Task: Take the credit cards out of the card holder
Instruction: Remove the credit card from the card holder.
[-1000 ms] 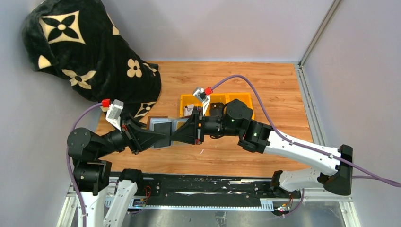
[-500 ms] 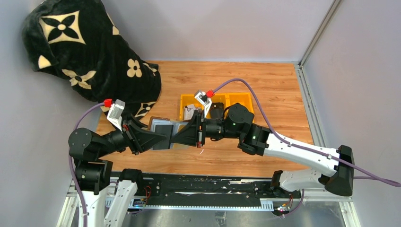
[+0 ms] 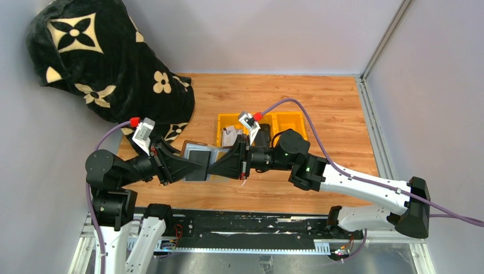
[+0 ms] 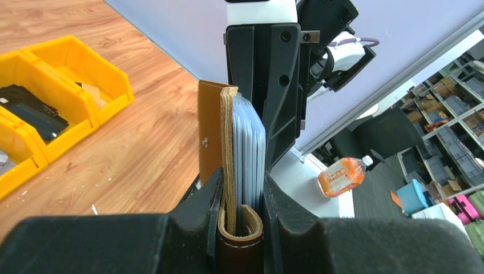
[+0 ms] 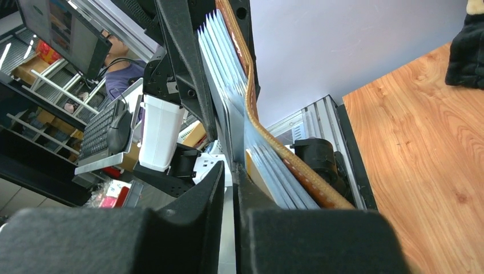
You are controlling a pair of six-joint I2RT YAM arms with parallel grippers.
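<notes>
Gripping the brown card holder (image 4: 228, 142) by its folded spine, the left gripper (image 4: 240, 197) is holding it in the air above the table (image 3: 342, 114), while the right gripper (image 5: 230, 185) is pinching, fingers nearly together, one thin pale sheet (image 5: 229, 149) of its stack.

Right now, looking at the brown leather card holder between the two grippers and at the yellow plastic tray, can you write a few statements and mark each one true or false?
1. The brown leather card holder lies in the yellow plastic tray. False: the left gripper clamps its folded end, away from the tray.
2. The right gripper is shut on a thin grey sheet of the holder. True.
3. The tray is empty. False: a flat black object lies in one compartment.
4. Several grey sheets sit inside the holder. True.
</notes>
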